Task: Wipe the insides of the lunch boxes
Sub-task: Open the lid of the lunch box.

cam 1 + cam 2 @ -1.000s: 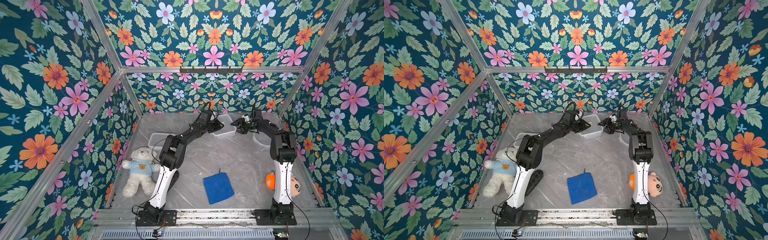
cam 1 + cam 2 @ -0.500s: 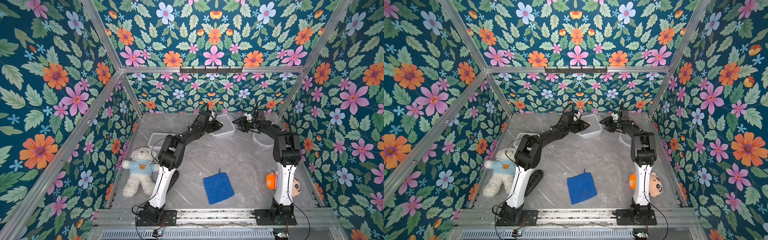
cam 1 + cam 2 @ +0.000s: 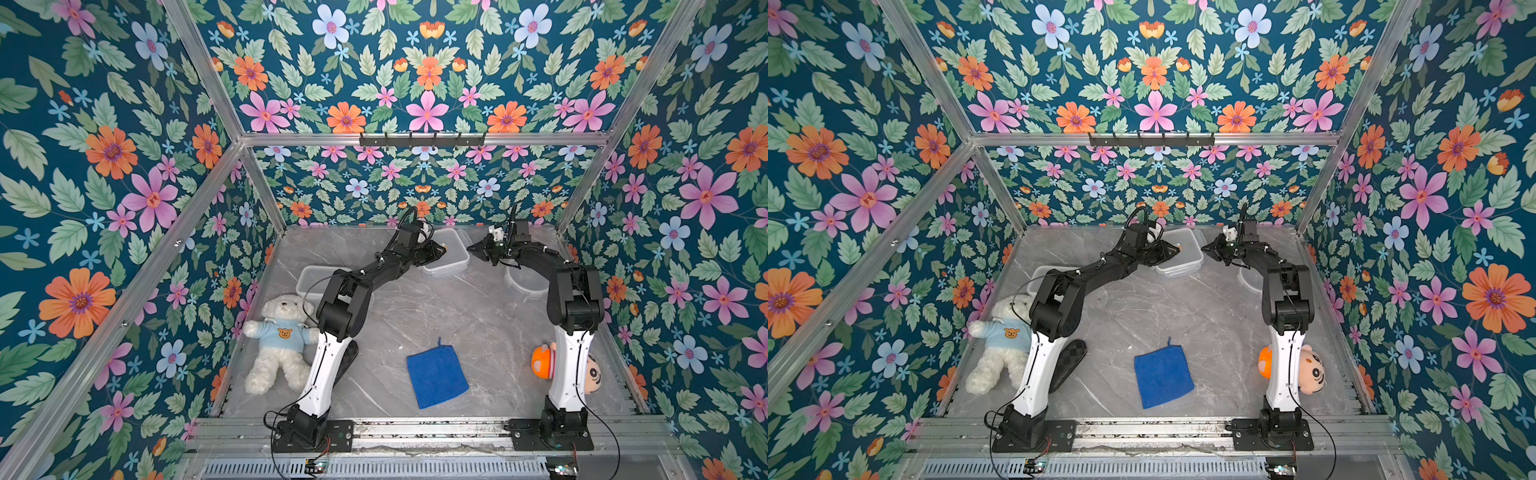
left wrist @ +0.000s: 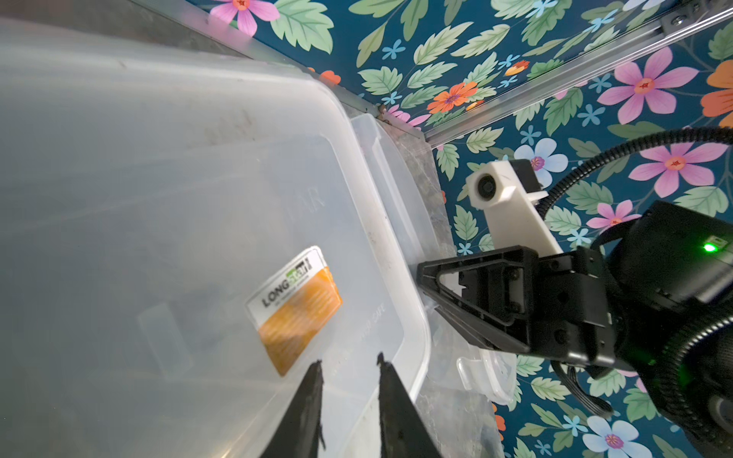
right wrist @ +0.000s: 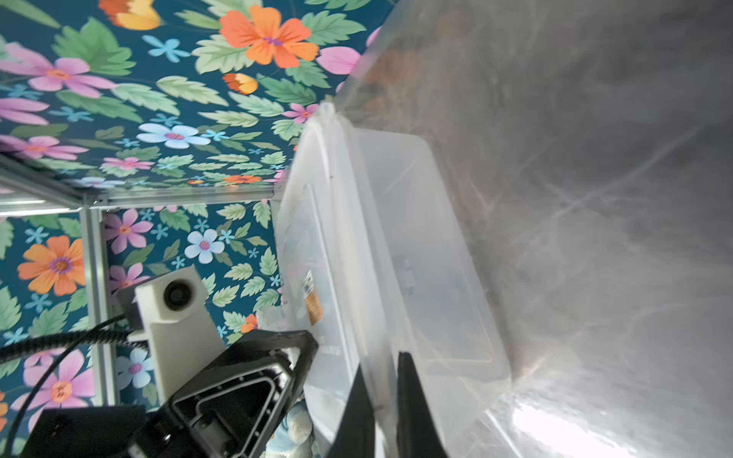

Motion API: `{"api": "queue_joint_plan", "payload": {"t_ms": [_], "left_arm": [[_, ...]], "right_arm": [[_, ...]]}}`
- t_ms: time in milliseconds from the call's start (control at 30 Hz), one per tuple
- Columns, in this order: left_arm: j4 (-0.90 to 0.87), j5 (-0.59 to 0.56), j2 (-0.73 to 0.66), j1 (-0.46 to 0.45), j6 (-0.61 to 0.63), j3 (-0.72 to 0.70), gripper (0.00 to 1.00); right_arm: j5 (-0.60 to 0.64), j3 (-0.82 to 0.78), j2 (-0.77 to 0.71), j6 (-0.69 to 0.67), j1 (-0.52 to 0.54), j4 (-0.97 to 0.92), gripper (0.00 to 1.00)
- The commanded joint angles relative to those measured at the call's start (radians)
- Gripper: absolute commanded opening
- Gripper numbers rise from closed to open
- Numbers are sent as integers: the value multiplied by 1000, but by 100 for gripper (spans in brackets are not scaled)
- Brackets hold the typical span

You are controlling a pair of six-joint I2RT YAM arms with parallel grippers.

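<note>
1. Opening the big box (image 3: 445, 269) looks like the job right now. It sits at the back of the table (image 3: 415, 307) with its lid (image 4: 198, 190) on.
2. The right claw (image 5: 380, 361) is pinched tight on what looks like the lid's thin edge. Lift slowly from there so the edge does not slip out.
3. The left claw (image 4: 349, 359) has a narrow gap and sits over the lid near a corner. It holds nothing. It should press the box down, not the lid.
4. Put the lid to one side.
5. The cloth (image 3: 436, 376) lies well apart, at the front. Get it next and wipe inside.
</note>
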Motion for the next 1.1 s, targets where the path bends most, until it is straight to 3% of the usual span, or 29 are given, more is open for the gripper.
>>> {"api": "queue_joint_plan", "payload": {"t_ms": [0,167,533,733,1067], "left_arm": [[-192,-13,1,-2,0,-14,29],[-195,-7,-63,5,5,-16,48],[-205,-41,-285,31,16,-91,55],[-206,-68,-429,71,20,-199,55],[-186,-76,-640,179,26,-420,56]], "right_arm": [[12,-10,-11,16,5,12,0],[18,-64,-96,-13,6,37,0],[35,-131,-300,-71,48,-16,0],[131,7,-337,-209,178,-220,0],[402,364,-229,-429,426,-555,0]]}}
